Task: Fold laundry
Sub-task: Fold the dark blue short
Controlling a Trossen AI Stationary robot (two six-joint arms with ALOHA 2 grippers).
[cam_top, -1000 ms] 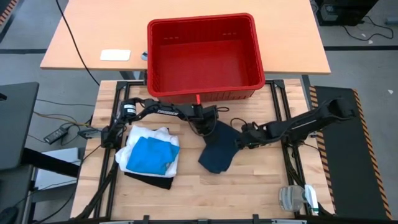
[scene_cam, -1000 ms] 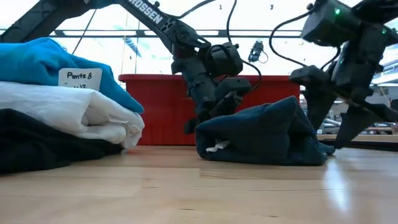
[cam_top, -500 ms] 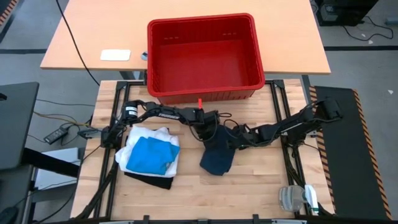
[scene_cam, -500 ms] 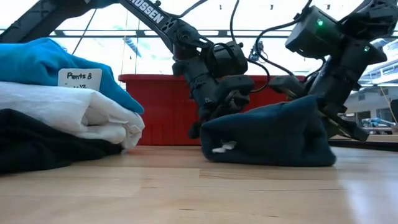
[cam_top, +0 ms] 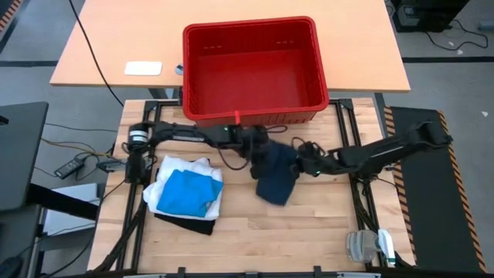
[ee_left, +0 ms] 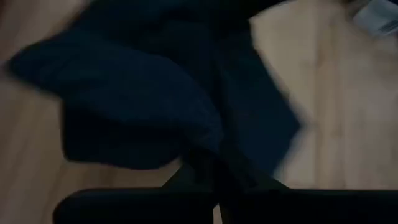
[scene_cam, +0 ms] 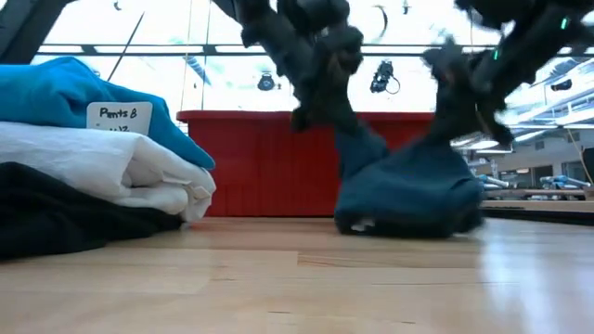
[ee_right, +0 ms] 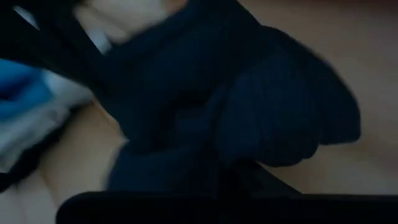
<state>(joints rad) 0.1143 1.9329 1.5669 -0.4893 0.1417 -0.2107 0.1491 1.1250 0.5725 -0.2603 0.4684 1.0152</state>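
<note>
A dark blue garment (cam_top: pixel 276 176) hangs in the middle of the table between both grippers, its lower end (scene_cam: pixel 399 221) resting on the wood. My left gripper (cam_top: pixel 258 148) is shut on its far left part. My right gripper (cam_top: pixel 301 164) is shut on its right part. At the table's left lies a folded stack: a bright blue piece (cam_top: pixel 185 193) on a white T-shirt (cam_top: pixel 167 171) on a black garment (cam_top: pixel 187 225). My left gripper pinches the garment's upper left edge (scene_cam: pixel 351 134), coming slanting down from the table's left. The cloth hangs below the fingers with its lower end on the table. How many layers it has cannot be seen. My right gripper pinches the garment's upper right part (scene_cam: pixel 444 139), slanting down from the table's right. The cloth (ee_right: pixel 249 112) bunches in front of the fingers and hangs down to the table.
A red plastic basket (cam_top: pixel 251 104) stands on the far table just behind the work table. A white card (cam_top: pixel 143 68) lies left of it. A grey and white object (cam_top: pixel 364 245) sits at the near right corner. Bare wood (cam_top: pixel 278 239) lies toward the near edge.
Both grippers have shut on the dark blue garment and gone up. Its upper part has been lifted off the table and drawn into a hanging bundle, while its lower end stays on the wood.
</note>
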